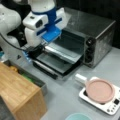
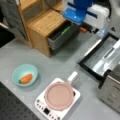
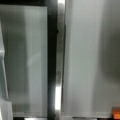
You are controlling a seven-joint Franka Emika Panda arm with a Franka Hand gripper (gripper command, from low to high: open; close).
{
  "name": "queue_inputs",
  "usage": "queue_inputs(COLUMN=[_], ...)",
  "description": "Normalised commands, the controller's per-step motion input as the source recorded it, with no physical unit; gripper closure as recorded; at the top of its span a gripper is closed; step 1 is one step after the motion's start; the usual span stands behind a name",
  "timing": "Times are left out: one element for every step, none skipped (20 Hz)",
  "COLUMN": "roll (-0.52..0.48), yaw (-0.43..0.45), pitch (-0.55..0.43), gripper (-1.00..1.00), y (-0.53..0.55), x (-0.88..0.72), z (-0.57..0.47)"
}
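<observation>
— Where is your gripper?

— My gripper [image 1: 41, 46] hangs below the blue-and-white wrist, over the open door [image 1: 53, 62] of the toaster oven [image 1: 95, 37], near the door's outer edge. In a front view it sits at the top, just past the wooden cabinet [image 2: 47, 25]. My fingers are wide apart, though the blue housing covers them in both front views.

— What does the wrist view give you?

— Mostly flat surfaces close up: a pale glass pane [image 3: 25, 62] on the left, a dark seam with a bright metal strip [image 3: 58, 92] down the middle, and a smooth grey panel on the right. A small orange patch sits at the bottom right corner.

— And the front views?

— Both show a round pink pan [image 1: 100, 90] with a white handle resting on a white square hotplate [image 1: 110, 107] near the desk's [image 1: 65, 100] edge. In a front view a teal bowl [image 2: 25, 74] holds a small carrot [image 2: 26, 78]; the same bowl is only a sliver of rim at another front view's bottom. The cabinet has a grey metal drawer [image 2: 60, 37] pulled open with something green inside. The oven is brushed metal, boxy, with dark round knobs [image 1: 88, 50] down its front.
</observation>
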Motion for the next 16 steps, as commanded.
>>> queue_inputs(roll=[-0.024, -0.034, -0.044, -0.054, -0.026, -0.018, -0.004, -0.011, -0.022, -0.027, -0.010, 0.021, 0.034, -0.002, -0.031, -0.038], yaw=[0.172, 0.184, 0.226, 0.302, 0.310, 0.298, 0.270, 0.215, 0.170, 0.134, 0.110, 0.097, 0.086, 0.086, 0.090, 0.093], pitch=[0.177, 0.212, 0.219, 0.246, 0.235, 0.221, 0.194, 0.157, 0.131, 0.112, 0.075, 0.051, 0.042, 0.023, 0.013, 0.020], gripper=[-1.00, -1.00, -1.00, -1.00, -1.00, -1.00, -1.00, -1.00, -1.00, -1.00, -1.00, -1.00, -1.00, -1.00, -1.00, -1.00], y=[-0.03, -0.05, -0.10, -0.17, -0.25, -0.29, -0.34, -0.39, -0.45, -0.46, -0.49, -0.51, -0.54, -0.55, -0.57, -0.54], x=[0.04, 0.06, 0.10, 0.16, 0.22, 0.27, 0.31, 0.35, 0.40, 0.41, 0.43, 0.45, 0.47, 0.49, 0.50, 0.49], z=[-0.03, -0.05, -0.10, -0.15, -0.21, -0.22, -0.26, -0.27, -0.28, -0.24, -0.21, -0.18, -0.18, -0.16, -0.16, -0.13])
